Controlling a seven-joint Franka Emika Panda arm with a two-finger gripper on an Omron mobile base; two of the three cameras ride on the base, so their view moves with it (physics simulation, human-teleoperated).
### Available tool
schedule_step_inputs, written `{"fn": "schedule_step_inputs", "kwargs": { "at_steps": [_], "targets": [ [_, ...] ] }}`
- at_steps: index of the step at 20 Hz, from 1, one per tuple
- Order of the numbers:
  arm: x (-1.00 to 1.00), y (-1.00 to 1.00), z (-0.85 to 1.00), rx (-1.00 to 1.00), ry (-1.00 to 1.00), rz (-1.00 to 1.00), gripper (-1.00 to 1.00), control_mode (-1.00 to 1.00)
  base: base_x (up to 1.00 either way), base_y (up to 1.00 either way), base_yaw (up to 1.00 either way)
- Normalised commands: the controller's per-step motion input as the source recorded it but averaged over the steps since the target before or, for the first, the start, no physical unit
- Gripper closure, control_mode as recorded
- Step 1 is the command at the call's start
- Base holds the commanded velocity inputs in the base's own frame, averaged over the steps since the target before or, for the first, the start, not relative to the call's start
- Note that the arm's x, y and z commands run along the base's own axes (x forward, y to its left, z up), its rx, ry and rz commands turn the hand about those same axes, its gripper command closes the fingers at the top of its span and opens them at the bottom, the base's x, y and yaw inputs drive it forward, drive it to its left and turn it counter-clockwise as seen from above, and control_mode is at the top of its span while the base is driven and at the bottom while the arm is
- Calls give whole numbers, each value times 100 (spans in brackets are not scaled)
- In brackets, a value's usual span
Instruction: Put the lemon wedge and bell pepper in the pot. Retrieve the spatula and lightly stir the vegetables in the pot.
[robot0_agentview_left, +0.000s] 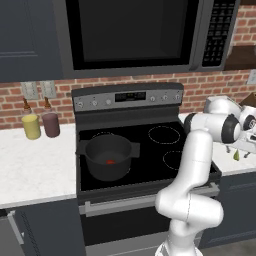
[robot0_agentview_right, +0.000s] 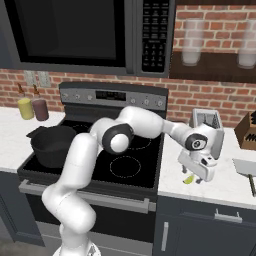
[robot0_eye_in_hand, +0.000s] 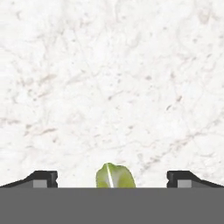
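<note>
The dark grey pot (robot0_agentview_left: 109, 156) (robot0_agentview_right: 52, 145) stands on the stove's front left burner, and the red bell pepper (robot0_agentview_left: 110, 161) lies inside it. On the white counter right of the stove lies the yellow-green lemon wedge (robot0_agentview_left: 236, 155) (robot0_agentview_right: 189, 179) (robot0_eye_in_hand: 114, 176). My gripper (robot0_agentview_left: 238, 151) (robot0_agentview_right: 193, 175) (robot0_eye_in_hand: 113, 179) points down over the wedge, open, with one fingertip on either side of it and clear of it. The spatula (robot0_agentview_right: 246, 167) rests flat on the counter further right, its light grey blade away from me.
A toaster (robot0_agentview_right: 206, 120) and a knife block (robot0_agentview_right: 248, 131) stand at the back of the right counter. A yellow jar (robot0_agentview_left: 31, 126) and a maroon jar (robot0_agentview_left: 50, 124) stand on the left counter by the wall. The microwave (robot0_agentview_left: 135, 32) hangs above the stove.
</note>
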Motion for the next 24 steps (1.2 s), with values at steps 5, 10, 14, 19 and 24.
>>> {"fn": "schedule_step_inputs", "kwargs": {
  "at_steps": [5,10,14,19,24],
  "targets": [
    [-23,53,-6,0,0,0,-100,-100,0,0,0],
    [-4,24,-18,0,4,0,-100,-100,0,0,0],
    [-5,0,-27,0,9,0,-100,-100,0,0,0],
    [7,-2,-27,0,2,0,100,-100,0,0,0],
    [7,-21,-30,0,6,0,100,-100,0,0,0]
  ]
}}
